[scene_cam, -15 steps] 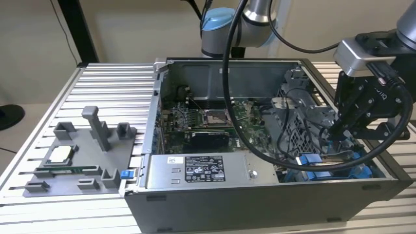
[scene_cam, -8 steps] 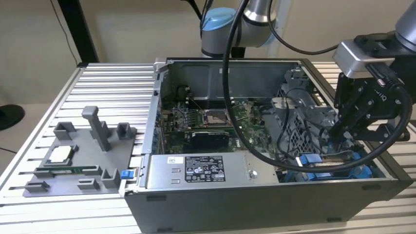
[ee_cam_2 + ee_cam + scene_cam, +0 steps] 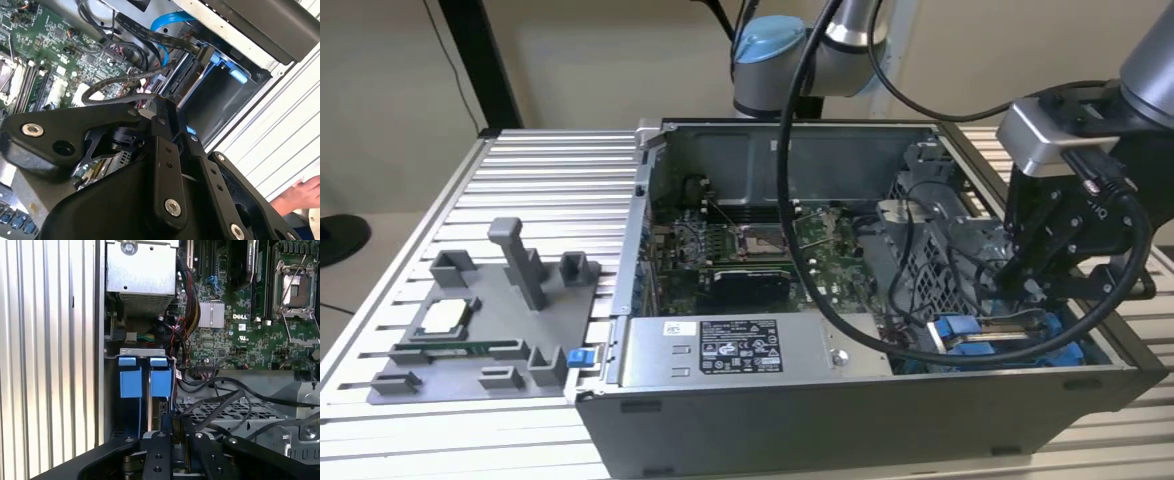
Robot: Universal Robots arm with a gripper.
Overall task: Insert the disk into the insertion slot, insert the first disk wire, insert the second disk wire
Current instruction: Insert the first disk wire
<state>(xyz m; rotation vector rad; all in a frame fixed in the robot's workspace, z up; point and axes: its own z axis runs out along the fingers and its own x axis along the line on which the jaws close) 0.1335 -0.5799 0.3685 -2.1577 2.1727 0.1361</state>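
Gripper [image 3: 1037, 293], at the exterior view's near right, sits directly over the disk [image 3: 161, 384] standing lengthwise in the slot [image 3: 137, 351]; the fingers are closed.

Silver arm [image 3: 854, 22], blue cap [image 3: 767, 42], seemingly matte-black screwed gripper [image 3: 1027, 286].

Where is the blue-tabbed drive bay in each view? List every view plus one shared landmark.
Exterior view: drive bay in the case's near corner, exterior view's right.
First wrist view: drive bay between table slats and black cables.
Second wrist view: drive bay against the case's outer wall.
Shared landmark: green circuit board.
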